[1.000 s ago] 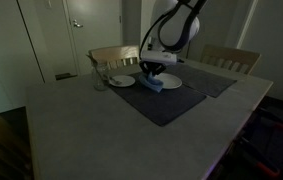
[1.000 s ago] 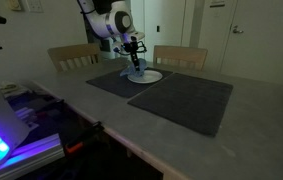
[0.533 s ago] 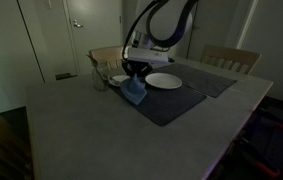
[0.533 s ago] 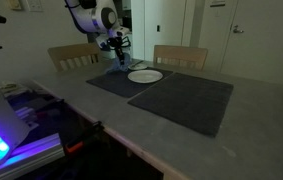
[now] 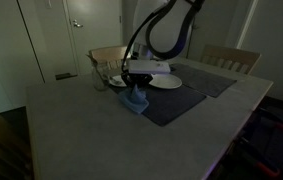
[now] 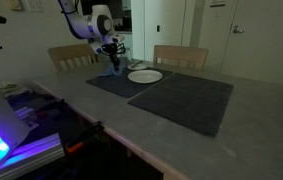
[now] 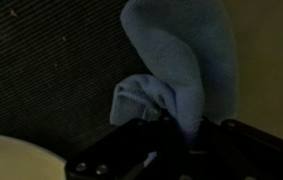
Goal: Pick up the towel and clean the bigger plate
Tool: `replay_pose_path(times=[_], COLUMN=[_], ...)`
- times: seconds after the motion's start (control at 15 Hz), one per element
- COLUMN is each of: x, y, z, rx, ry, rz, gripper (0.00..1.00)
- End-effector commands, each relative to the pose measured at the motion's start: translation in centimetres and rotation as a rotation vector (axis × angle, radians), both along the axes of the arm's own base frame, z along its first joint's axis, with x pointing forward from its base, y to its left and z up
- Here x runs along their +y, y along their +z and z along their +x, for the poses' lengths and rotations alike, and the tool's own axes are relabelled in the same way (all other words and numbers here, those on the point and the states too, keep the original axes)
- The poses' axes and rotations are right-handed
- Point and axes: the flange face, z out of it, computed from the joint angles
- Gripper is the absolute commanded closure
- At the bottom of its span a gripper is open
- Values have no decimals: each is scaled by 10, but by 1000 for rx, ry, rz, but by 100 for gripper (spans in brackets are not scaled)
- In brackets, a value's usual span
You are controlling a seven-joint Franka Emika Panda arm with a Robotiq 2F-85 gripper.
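Observation:
The light blue towel [image 5: 135, 98] hangs from my gripper [image 5: 133, 84] at the left edge of the dark placemat [image 5: 171, 105]. The gripper is shut on the towel's top. The bigger white plate [image 5: 165, 81] lies bare on the mat, just to the gripper's right. In the other exterior view the gripper [image 6: 112, 60] holds the towel [image 6: 114, 69] to the left of the plate [image 6: 145, 75]. In the wrist view the towel [image 7: 176, 60] droops from between the fingers [image 7: 184, 135] over mat and table, and a plate rim [image 7: 11, 160] shows at the bottom left.
A smaller plate [image 5: 114, 80] and a glass [image 5: 99, 83] stand behind the gripper. A second dark mat [image 6: 181, 100] lies nearer the table's middle. Wooden chairs [image 5: 231, 58] stand at the far edge. The grey tabletop [image 5: 81, 130] stretches forward.
The gripper has carried the towel off the bigger plate and leftward to the mat's edge. The plate now lies uncovered.

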Motion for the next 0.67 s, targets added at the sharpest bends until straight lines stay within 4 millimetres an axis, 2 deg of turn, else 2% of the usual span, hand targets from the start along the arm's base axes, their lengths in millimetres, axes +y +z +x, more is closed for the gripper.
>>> replay_pose_path(times=[0.0,0.2,0.27,0.4,0.6], x=[-1,-1,-1,0,2], y=[-12,-2,2,15,38], z=[-7,-3,-2,-1,2], rx=[8,-8,-9,-33,-66], ry=[33,52,73,114,172], rz=[7,5,5,-10,-23], gripper=[97,97,63,56,33])
